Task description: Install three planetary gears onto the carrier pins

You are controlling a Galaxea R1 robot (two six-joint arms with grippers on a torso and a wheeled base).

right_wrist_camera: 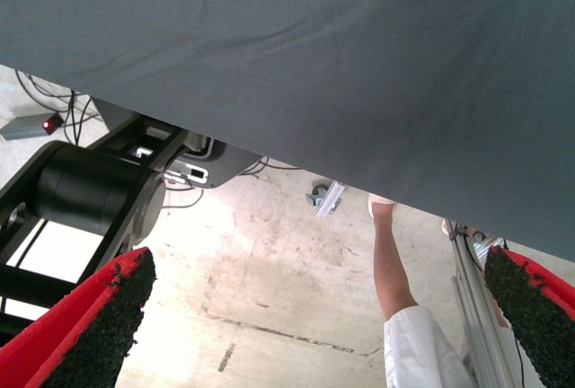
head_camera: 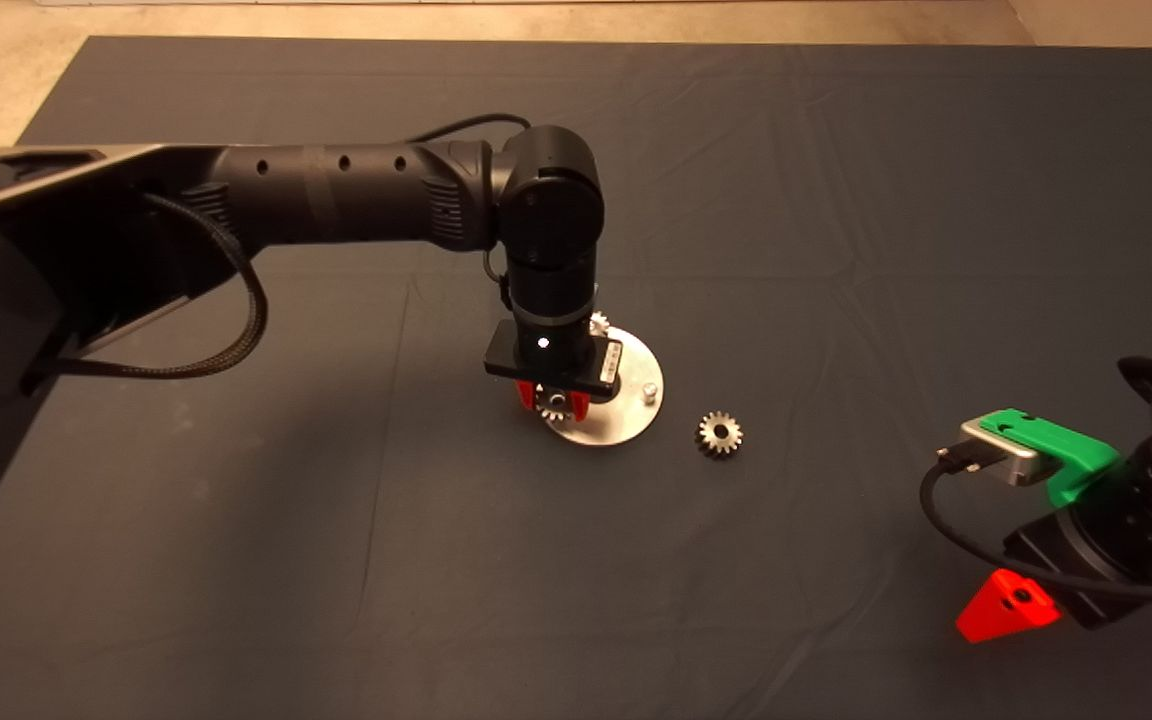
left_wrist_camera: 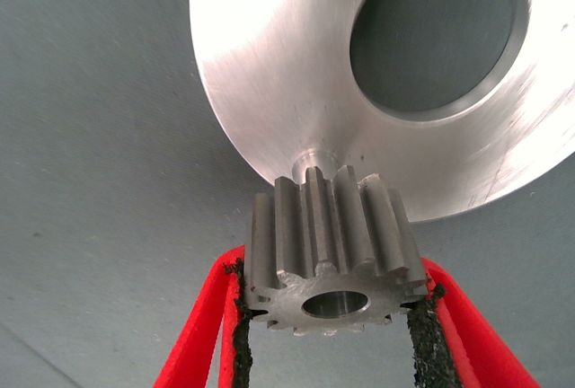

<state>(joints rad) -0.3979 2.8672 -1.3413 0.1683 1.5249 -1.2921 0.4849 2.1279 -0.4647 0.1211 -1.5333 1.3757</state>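
My left gripper [head_camera: 554,403] hangs over the near-left edge of the shiny round disc [head_camera: 626,415], shut on a planetary gear [head_camera: 556,406]. In the left wrist view that gear [left_wrist_camera: 332,253] is clamped between the black pads [left_wrist_camera: 238,316], its bore facing the camera, right over a carrier pin [left_wrist_camera: 310,154] on the disc [left_wrist_camera: 269,83]. A second gear [head_camera: 598,322] peeks out behind the wrist at the disc's far edge. One bare pin [head_camera: 649,391] stands on the disc's right side. A third gear [head_camera: 720,434] lies loose on the mat, right of the disc. My right gripper [head_camera: 1008,604] waits at the lower right, open.
The dark mat [head_camera: 836,200] covers the table, with loose creases. The right wrist view looks past the mat's edge [right_wrist_camera: 359,92] at the floor, a black robot base [right_wrist_camera: 81,190] and a person's leg [right_wrist_camera: 395,271].
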